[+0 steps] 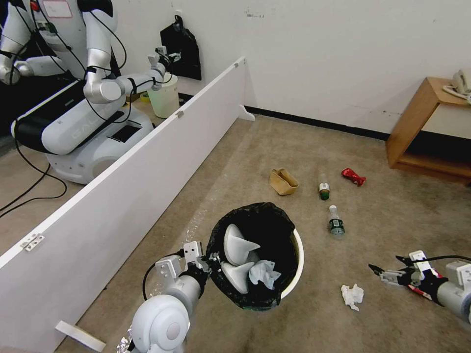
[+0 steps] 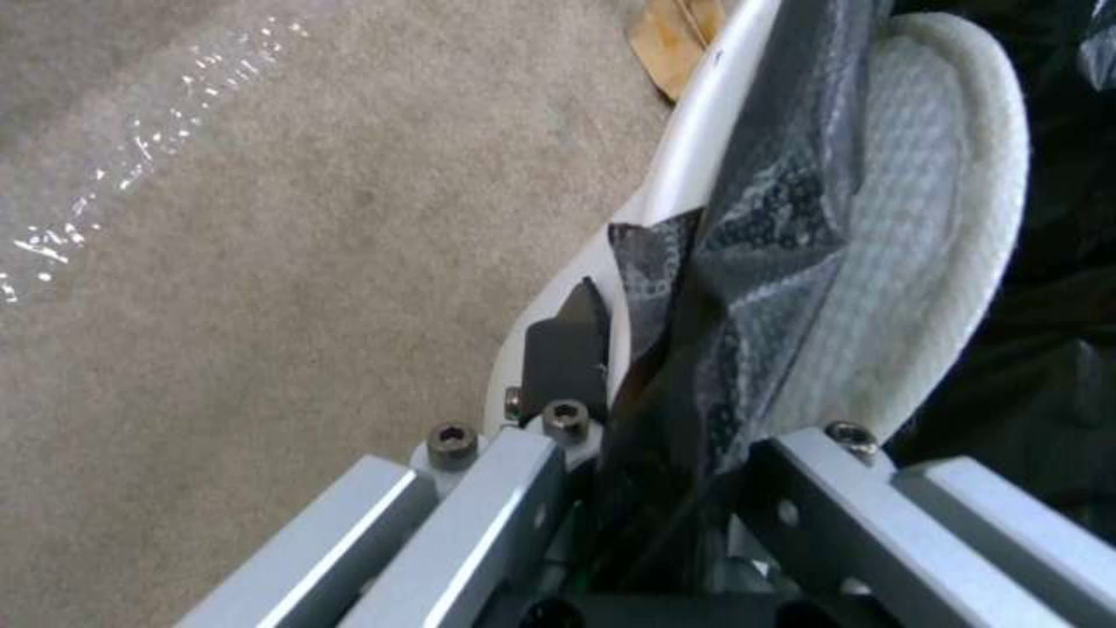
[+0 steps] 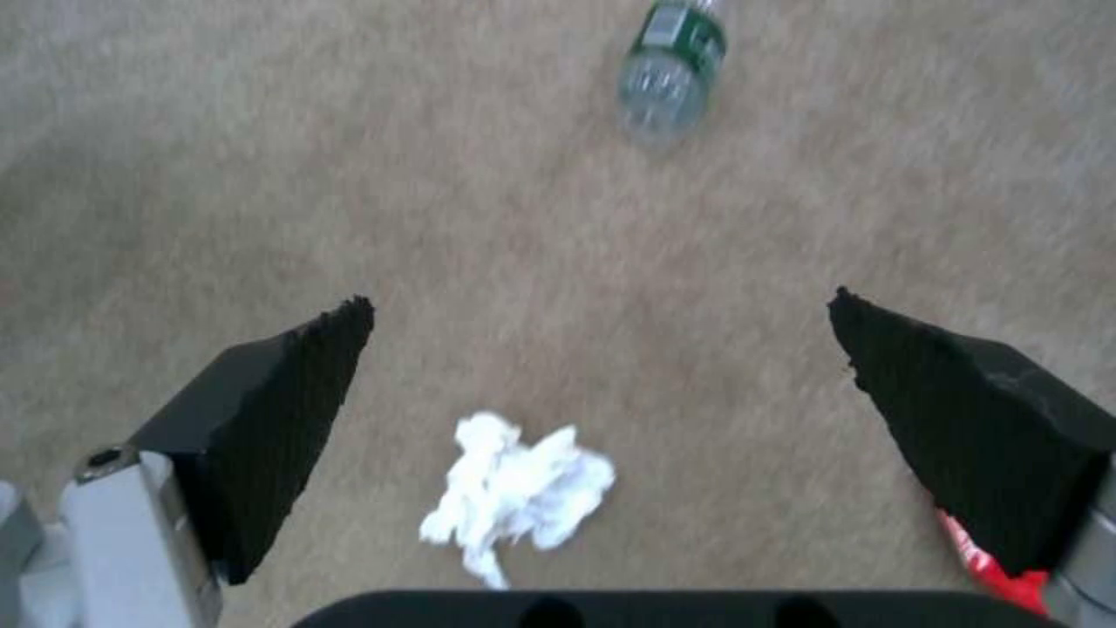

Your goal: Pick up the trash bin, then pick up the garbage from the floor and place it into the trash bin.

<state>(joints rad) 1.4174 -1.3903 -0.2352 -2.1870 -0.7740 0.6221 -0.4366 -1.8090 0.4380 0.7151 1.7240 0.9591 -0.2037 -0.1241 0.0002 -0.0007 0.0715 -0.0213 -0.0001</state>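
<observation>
— Bin first: where is it?

— Trash bin (image 1: 296,255) sits on the carpet in front of the robot. The left gripper (image 1: 208,259) is clamped on its rim and the black bag (image 2: 745,262), at the side nearest the robot's left arm. Two slippers (image 1: 238,244) and a tissue already lie inside.

— And the right gripper (image 1: 378,272)?

— Well above the floor to the right of the bin, its jaws spread wide. The crumpled tissue (image 3: 518,493) lies below them, nearer the wrist, not yet touched.

— How should it take that?

— I'd come straight down until the fingertips (image 3: 331,327) nearly brush the carpet, centre the tissue, then close slowly; it is light and may slip away. Something red (image 3: 989,563) shows by one finger; I can't tell what.

— What's left after?

— Two bottles (image 1: 336,220), a tan bag (image 1: 283,181) and a red wrapper (image 1: 353,176) farther off.
</observation>
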